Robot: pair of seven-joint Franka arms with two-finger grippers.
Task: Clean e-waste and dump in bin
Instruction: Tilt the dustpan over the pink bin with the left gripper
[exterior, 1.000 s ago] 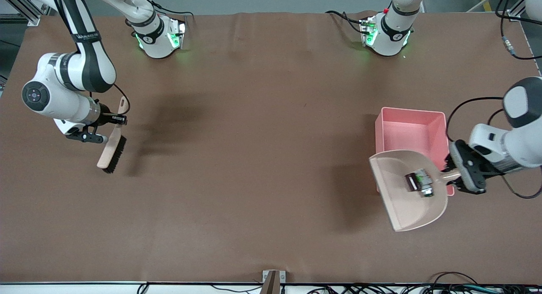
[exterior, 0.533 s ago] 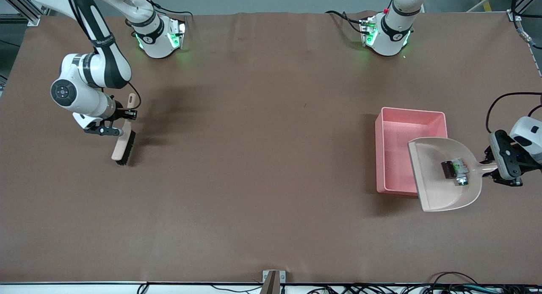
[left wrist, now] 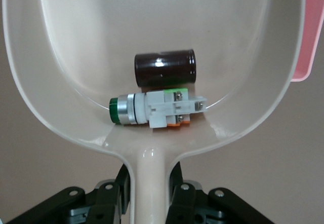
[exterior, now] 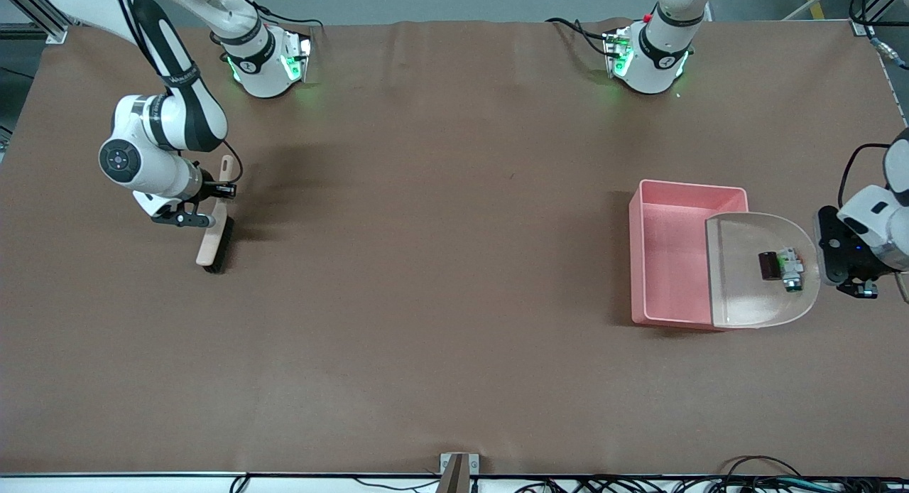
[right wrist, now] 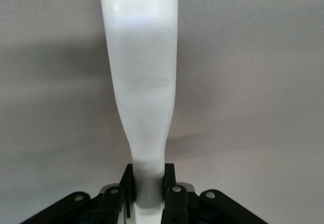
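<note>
My left gripper (exterior: 825, 257) is shut on the handle of the beige dustpan (exterior: 746, 301) and holds it over the pink bin's (exterior: 667, 258) end nearest the left arm. The e-waste lies in the pan: a black cylinder (exterior: 768, 266) beside a white block with green tip (exterior: 790, 271). The left wrist view shows the gripper (left wrist: 150, 186) on the handle, the pan (left wrist: 152, 26), the block (left wrist: 164, 68), the cylinder (left wrist: 157, 108) and a bin corner (left wrist: 308, 41). My right gripper (exterior: 211, 204) is shut on a brush (exterior: 215, 243), also in the right wrist view (right wrist: 149, 183), with the brush handle (right wrist: 143, 72).
The brush's bristles touch the brown table mat (exterior: 426, 266) at the right arm's end. Both arm bases (exterior: 266, 63) stand along the table's edge farthest from the front camera. Cables lie along the edge nearest that camera.
My left gripper has carried the dustpan with the e-waste toward the left arm's end, over the bin. My right gripper has shifted the brush toward the table's middle.
</note>
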